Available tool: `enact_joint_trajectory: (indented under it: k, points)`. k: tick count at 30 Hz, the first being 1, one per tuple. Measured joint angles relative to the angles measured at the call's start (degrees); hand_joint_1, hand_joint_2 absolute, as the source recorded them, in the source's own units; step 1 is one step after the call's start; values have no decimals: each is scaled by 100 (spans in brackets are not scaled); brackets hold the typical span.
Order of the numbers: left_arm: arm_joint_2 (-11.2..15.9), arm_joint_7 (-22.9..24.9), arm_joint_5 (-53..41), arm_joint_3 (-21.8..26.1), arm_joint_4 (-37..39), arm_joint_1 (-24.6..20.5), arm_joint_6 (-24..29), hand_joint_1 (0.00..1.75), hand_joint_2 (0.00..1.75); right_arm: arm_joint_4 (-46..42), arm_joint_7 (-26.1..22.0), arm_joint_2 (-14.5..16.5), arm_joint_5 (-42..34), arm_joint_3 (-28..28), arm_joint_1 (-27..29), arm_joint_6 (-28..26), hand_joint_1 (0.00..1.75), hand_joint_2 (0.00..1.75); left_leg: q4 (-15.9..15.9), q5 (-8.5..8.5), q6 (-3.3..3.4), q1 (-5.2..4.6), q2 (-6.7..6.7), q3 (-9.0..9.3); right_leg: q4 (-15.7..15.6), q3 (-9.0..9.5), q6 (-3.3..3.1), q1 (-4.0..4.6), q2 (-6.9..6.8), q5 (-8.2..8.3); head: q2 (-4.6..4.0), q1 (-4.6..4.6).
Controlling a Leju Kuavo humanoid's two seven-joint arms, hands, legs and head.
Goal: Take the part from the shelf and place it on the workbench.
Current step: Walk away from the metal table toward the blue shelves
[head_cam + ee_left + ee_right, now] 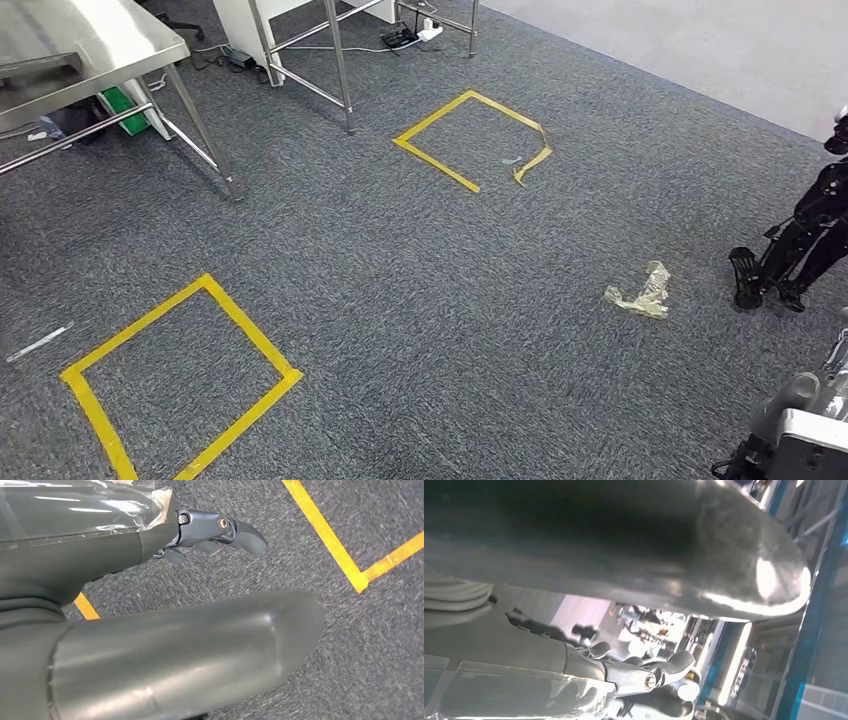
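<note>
the robot's left hand, dark grey with a thick grey thumb, is seen in the left wrist view hanging over the dark grey carpet floor. its fingers are loosely extended and slightly apart, and nothing is held in them. the robot's right hand, of the same dark grey make, is seen in the right wrist view raised against a bright, blurred background with a blue upright frame. its fingers are likewise part-spread and nothing can be made out in its grasp, though the view is blurred.

the part to be fetched cannot be made out, and no shelf is identified with certainty; the blue frame may belong to one, but that cannot be told. in the head view a steel-topped table with metal legs, possibly the workbench, is seen at the far left, well apart from the robot.

on the carpet two squares of yellow tape are laid: a near yellow tape square and a far yellow tape square whose one corner is peeled loose. a crumpled piece of clear plastic wrap lies on the floor to the right, near a black stand-like object.

risk is judged to lie in walking: the loose tape or the crumpled wrap could be caught underfoot, and the table legs could be struck while turning.
</note>
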Motion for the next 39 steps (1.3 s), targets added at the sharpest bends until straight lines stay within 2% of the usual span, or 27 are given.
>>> enact_joint_trajectory:
  k: [1,3,5,6,8,10,12,14,15,16,18,19,20,21,22,23,25,27,28,29,30,31,32,34,36,38,39]
  points:
    - [1,2,-2,14,-2,3,-2,0,0,0,0,13,-30,-1,9,-5,0,0,-215,174,-5,17,-25,94,17,-1,2,-4,80,-1,0,-2]
    - [-2,15,-2,43,-7,5,-3,0,0,-4,-4,44,-90,0,19,-11,0,0,-915,541,-15,72,-237,409,85,-31,35,0,229,-21,0,-9]
    - [-11,36,2,73,-13,14,-1,0,0,-11,-15,65,-130,4,16,-13,0,0,-1306,651,-5,93,-424,566,151,-108,104,12,363,-33,0,-9]
    - [-18,44,6,86,-16,18,1,0,0,-15,-20,71,-156,5,15,-13,0,0,-1337,630,17,75,-429,571,161,-147,147,17,424,-23,0,-8]
    - [-33,51,18,109,-28,20,1,0,0,-14,-27,75,-224,8,16,-14,0,0,-1368,666,99,44,-292,568,163,-220,224,-6,495,2,0,-11]
    - [-46,48,36,140,-43,15,-12,0,0,-7,-35,77,-308,10,-8,-24,0,0,-1414,705,185,43,-154,583,375,-360,255,-7,266,-97,0,20]
    - [-60,40,54,174,-51,34,-32,0,0,11,-46,81,-384,19,-54,-37,0,0,-1431,713,235,37,-6,584,1011,-670,254,-3,-50,-374,0,63]
    - [-78,37,61,196,-51,56,-46,0,0,34,-50,90,-440,31,-57,-49,0,0,-1430,708,247,28,151,574,1643,-973,283,-15,-142,-586,0,72]
    - [-87,36,61,204,-51,58,-52,0,0,44,-52,95,-462,35,-43,-57,0,0,-1429,704,243,28,222,573,1704,-994,319,-24,-162,-580,0,73]
    - [-96,36,62,209,-51,57,-56,0,0,50,-56,99,-488,38,-31,-67,0,0,-1428,699,236,32,288,577,1530,-893,366,-34,-195,-493,0,74]
    - [-113,35,61,219,-52,53,-65,0,0,54,-69,104,-545,38,-13,-93,0,0,-1426,676,200,28,406,606,753,-466,441,-44,-424,-233,0,80]
    - [-122,32,60,222,-52,53,-70,0,0,52,-78,108,-585,36,0,-105,0,0,-1424,655,167,13,458,625,423,-279,435,-29,-541,-135,0,83]
    - [-129,28,54,226,-54,51,-76,0,0,51,-88,115,-620,31,25,-119,0,0,-1424,637,132,-4,507,648,225,-170,400,-9,-622,-84,0,78]
    - [-135,24,44,229,-55,48,-81,0,0,50,-98,126,-653,17,63,-134,0,0,-1430,621,98,-19,557,671,164,-150,348,16,-634,-74,0,76]
    - [-145,20,32,231,-60,42,-88,0,0,48,-105,141,-676,-4,112,-148,0,0,-1444,608,65,-22,612,697,165,-159,297,37,-566,-65,0,67]
    - [-156,18,17,233,-68,33,-93,0,0,38,-111,159,-686,-33,163,-160,0,0,-1449,592,29,-10,633,718,158,-162,248,14,-501,-57,0,58]
    - [-179,15,-13,236,-87,16,-102,0,0,-3,-111,217,-692,-93,241,-172,0,0,-1284,441,-28,17,453,676,139,-145,159,-33,-372,-36,0,37]
    - [-195,14,-41,236,-95,14,-110,0,0,-49,-102,298,-687,-138,302,-174,0,0,-683,87,-42,29,147,408,133,-134,76,-45,-246,-23,0,12]
    - [-202,14,-52,235,-95,18,-114,0,0,-63,-95,334,-686,-159,342,-173,0,0,-301,-88,-37,31,66,221,134,-136,48,-34,-181,-21,0,9]
    - [-209,14,-61,234,-95,21,-120,0,0,-74,-89,370,-690,-188,392,-170,0,0,1,-185,-34,31,25,62,136,-135,36,-21,-109,-23,0,9]
    - [-215,14,-68,234,-95,21,-132,0,0,-88,-85,399,-701,-222,444,-166,0,0,136,-174,-31,32,5,-24,138,-130,36,-13,-33,-23,0,10]
    - [-217,14,-78,234,-95,18,-143,0,0,-104,-83,423,-716,-264,489,-160,0,0,51,-46,-26,35,-5,-7,140,-123,38,-10,43,-24,0,10]
    - [-219,13,-89,235,-95,12,-155,0,0,-125,-82,447,-732,-308,530,-150,0,0,-234,165,-18,42,-34,109,143,-112,41,-11,124,-25,0,8]
    - [-218,5,-111,236,-93,-1,-172,0,0,-181,-80,497,-763,-389,603,-128,0,0,-961,527,3,73,-258,417,167,-115,59,3,271,-33,0,9]
    - [-220,-14,-127,233,-90,-21,-189,0,0,-247,-78,549,-783,-466,673,-104,0,0,-1320,622,28,71,-417,563,185,-160,115,16,391,-34,0,14]
    - [-226,-43,-145,223,-87,-54,-210,0,0,-316,-78,600,-786,-552,756,-87,0,0,-1356,623,96,30,-322,578,167,-222,205,4,493,-15,0,13]
    - [-230,-57,-154,213,-86,-72,-219,0,0,-348,-79,627,-785,-597,798,-80,0,0,-1380,640,145,20,-261,593,192,-252,239,-4,447,-24,0,13]
